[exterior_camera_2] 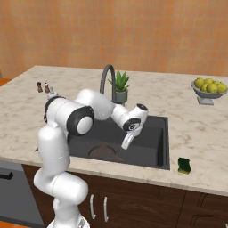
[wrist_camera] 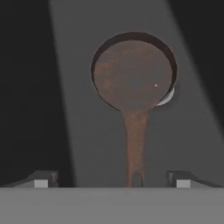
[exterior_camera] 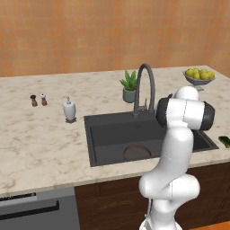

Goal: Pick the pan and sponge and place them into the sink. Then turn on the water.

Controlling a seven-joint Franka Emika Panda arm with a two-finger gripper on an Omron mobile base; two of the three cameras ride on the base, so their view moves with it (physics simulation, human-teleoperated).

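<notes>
One gripper (wrist_camera: 111, 179) hangs low inside the sink (exterior_camera: 101, 134), and in the hand view its two finger tips (wrist_camera: 41, 179) stand far apart at the bottom corners, the jaws spread wide and closed on nothing. Between them runs the long brown handle of the one pan (wrist_camera: 133, 72), whose end lies in the gap between the tips without either tip touching it; the round dark brown pan itself lies flat on the black sink floor just beyond, covering most of the silver drain (wrist_camera: 168, 97), of which a thin bright crescent shows at its edge. In the right base view the hand (exterior_camera_2: 128, 139) points down over the basin, with the pan (exterior_camera_2: 103, 152) on the floor beside it. One sponge (exterior_camera_2: 184, 165), a small green block, lies on the marble table (exterior_camera_2: 196, 129) near its front edge, to the right of the sink and apart from it. Behind the basin rises one dark arched tap (exterior_camera: 144, 87), dry. Just beside it stands one potted plant (exterior_camera: 130, 86). Farther left on the table are one white soap dispenser (exterior_camera: 69, 109) and two small shakers (exterior_camera: 38, 99) side by side. At the far right stands one grey bowl of yellow fruit (exterior_camera: 199, 76).
</notes>
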